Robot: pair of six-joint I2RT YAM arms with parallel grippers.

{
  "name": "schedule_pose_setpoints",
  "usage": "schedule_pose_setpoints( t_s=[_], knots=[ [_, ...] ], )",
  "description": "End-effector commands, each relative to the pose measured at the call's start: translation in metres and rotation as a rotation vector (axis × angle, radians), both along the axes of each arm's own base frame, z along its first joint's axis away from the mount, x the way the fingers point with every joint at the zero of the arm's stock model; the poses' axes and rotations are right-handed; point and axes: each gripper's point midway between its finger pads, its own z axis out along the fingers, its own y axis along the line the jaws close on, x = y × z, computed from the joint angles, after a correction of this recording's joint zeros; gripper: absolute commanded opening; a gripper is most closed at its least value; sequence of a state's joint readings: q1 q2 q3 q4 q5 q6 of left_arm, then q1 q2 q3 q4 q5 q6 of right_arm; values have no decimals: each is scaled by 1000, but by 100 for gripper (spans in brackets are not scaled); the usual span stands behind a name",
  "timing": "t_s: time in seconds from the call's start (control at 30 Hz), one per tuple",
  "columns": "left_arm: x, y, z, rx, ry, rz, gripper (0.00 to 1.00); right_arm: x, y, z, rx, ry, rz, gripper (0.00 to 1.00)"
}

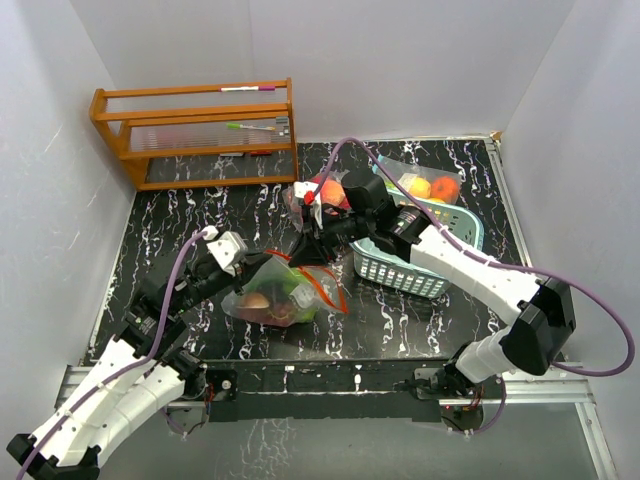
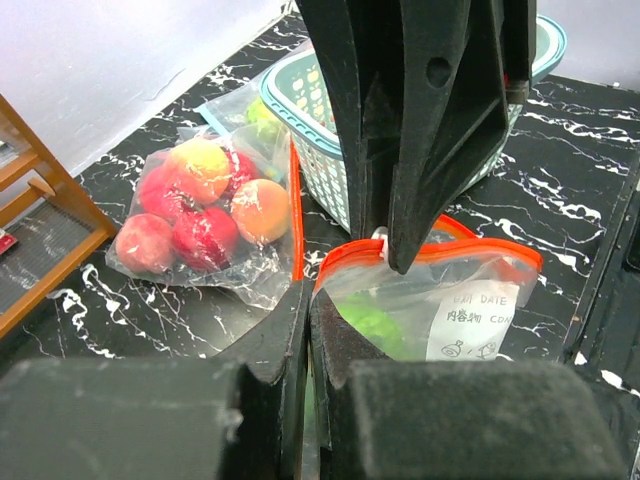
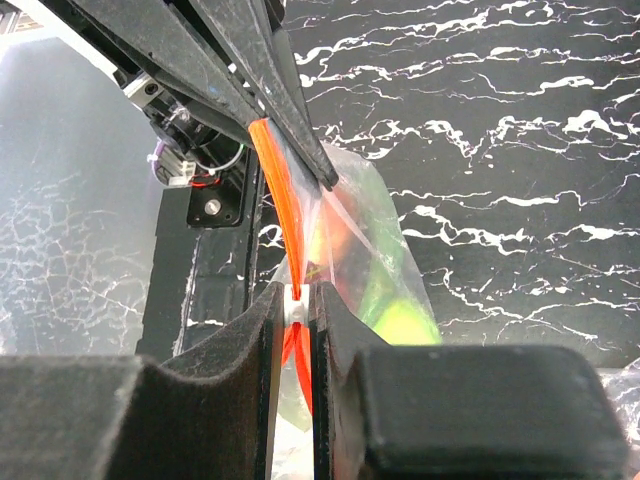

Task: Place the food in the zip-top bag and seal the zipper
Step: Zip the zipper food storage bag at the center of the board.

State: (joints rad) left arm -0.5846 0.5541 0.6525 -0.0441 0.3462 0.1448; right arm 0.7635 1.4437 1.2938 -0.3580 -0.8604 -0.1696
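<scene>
The zip-top bag [image 1: 285, 297] lies near the table's front. It has an orange zipper [image 2: 470, 250] and holds green, red and peach food [image 1: 272, 303]. My left gripper [image 1: 262, 263] is shut on the bag's left end at the zipper [image 2: 308, 300]. My right gripper [image 1: 308, 250] reaches in from the right. Its jaws are shut on the small white zipper slider [image 3: 297, 306], seen in the left wrist view as the slider [image 2: 379, 240]. In the right wrist view the orange zipper [image 3: 272, 170] runs taut up to the left fingers [image 3: 270, 90]. Green food [image 2: 372, 322] shows through the plastic.
A second clear bag of red and peach fruit [image 2: 200, 212] lies behind, in the top view that bag [image 1: 322, 190]. A teal slatted basket [image 1: 410, 268] with bagged fruit [image 1: 432, 186] behind it stands to the right. A wooden rack [image 1: 200, 130] sits at the back left. White walls enclose the table.
</scene>
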Motion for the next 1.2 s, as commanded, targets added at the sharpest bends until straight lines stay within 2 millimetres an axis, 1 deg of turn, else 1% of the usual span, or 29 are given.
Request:
schedule_pose_setpoints(
  t_s=[0.0, 0.13, 0.23, 0.3, 0.37, 0.43, 0.47, 0.53, 0.6, 0.73, 0.9, 1.17],
  knots=[
    [12, 10, 42, -96, -123, 86, 0, -2, -8, 7, 4, 12, -37, 15],
    [17, 16, 44, -138, -130, 136, 0, -1, -9, 3, -7, 24, -53, 15],
    [17, 16, 42, -135, -128, 139, 0, 8, -10, 1, -16, 25, -118, 14],
    [17, 15, 37, -119, -114, 134, 0, 15, -11, 7, -7, 9, -168, 14],
    [15, 14, 32, -100, -100, 119, 0, 19, -11, 19, 16, -14, -188, 14],
    [14, 13, 27, -89, -84, 113, 0, 18, -11, 28, 30, -24, -181, 14],
    [14, 14, 25, -90, -74, 120, 0, 18, -11, 29, 27, -24, -177, 14],
    [20, 22, 23, -100, -59, 182, 0, 16, -11, 23, 6, -7, -171, 14],
    [30, 38, 24, -113, -54, 296, 0, 14, -12, 12, -20, 18, -172, 14],
    [37, 56, 28, -130, -75, 399, 0, 8, -18, -6, -50, 58, -201, 14],
    [39, 66, 35, -170, -96, 457, 0, 3, -31, -15, -67, 65, -244, 14],
    [43, 78, 34, -187, -93, 530, 0, -8, -49, -35, -115, 111, -295, 14]
  ],
)
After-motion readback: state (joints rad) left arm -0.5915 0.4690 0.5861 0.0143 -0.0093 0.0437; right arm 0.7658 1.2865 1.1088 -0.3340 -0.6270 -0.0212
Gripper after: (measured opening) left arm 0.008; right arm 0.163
